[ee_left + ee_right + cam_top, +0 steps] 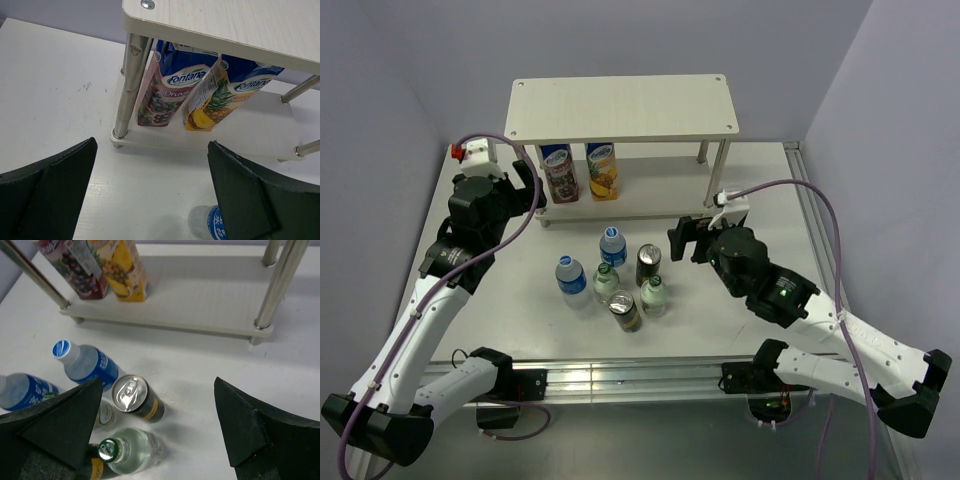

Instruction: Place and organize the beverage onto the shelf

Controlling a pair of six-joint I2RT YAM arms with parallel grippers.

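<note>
Purple carton (161, 92), pineapple carton (220, 97), slightly apart.

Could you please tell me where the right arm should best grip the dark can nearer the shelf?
Likely around its round wall at mid-height, coming from its right: the can stands upright, bottles crowd its left and near sides, and the open right gripper is there.

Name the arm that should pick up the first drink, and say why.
Right, probably. The right gripper hangs open beside a dark can, with the drinks under its wrist camera. The left gripper, also open, faces a post of the shelf, farther from the cluster.
</note>
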